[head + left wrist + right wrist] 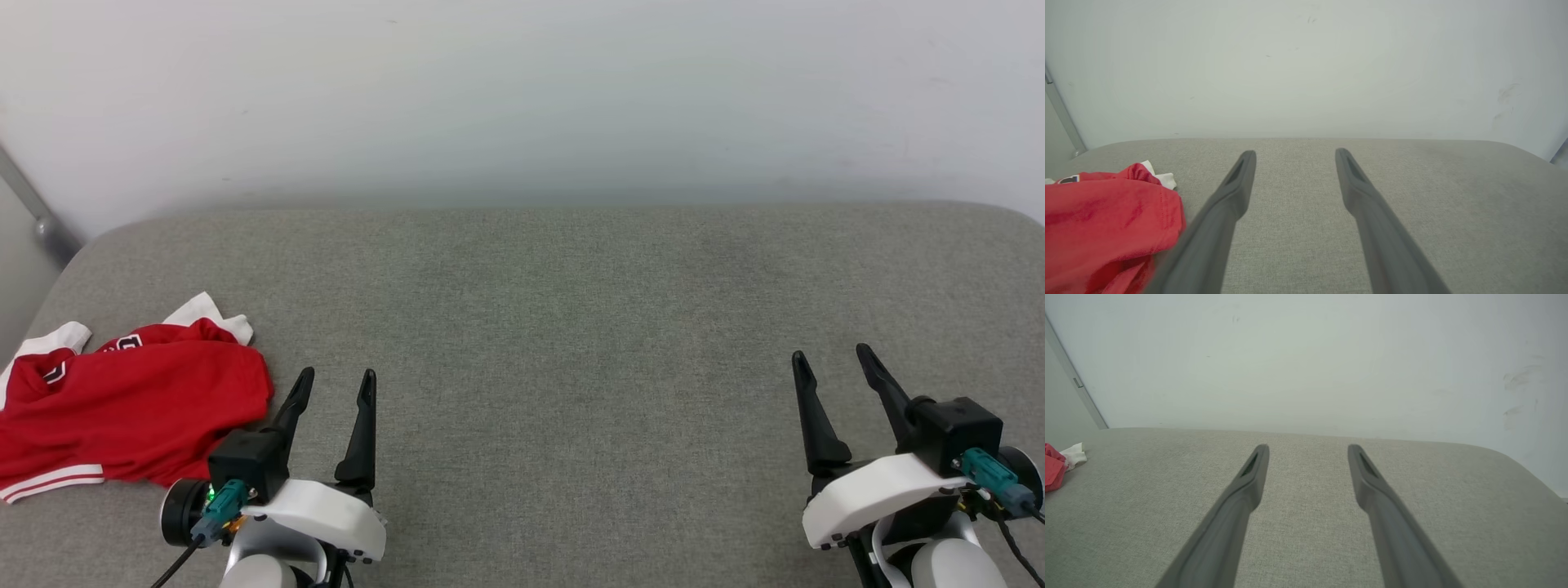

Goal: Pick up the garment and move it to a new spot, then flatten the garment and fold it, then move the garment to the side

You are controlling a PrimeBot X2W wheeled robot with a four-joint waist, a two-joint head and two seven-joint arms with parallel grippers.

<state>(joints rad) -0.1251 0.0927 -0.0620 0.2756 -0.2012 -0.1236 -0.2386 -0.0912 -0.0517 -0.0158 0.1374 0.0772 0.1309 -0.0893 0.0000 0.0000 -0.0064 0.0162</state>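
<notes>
The grey fabric tabletop (571,278) spans the lower frame. The crumpled garment (122,408) lies at lower left, near its edge. The left hand (337,373) just beside it and the right hand (830,351) at lower right both gape empty. A shallow pinch might catch only one layer and drag the garment over the edge.

garment (139,400) at the grey pad's (571,327) left edge, cropped by the head view's side, lettering folded, unreadable, near corner behind left gripper (337,373)

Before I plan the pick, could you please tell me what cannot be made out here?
Head view: the garment runs off the left edge, and its folds hide most of the chest lettering.
Left wrist view: a finger of the left gripper covers its near hem, so contact is unclear.
Right wrist view: left edge crops it.
</notes>
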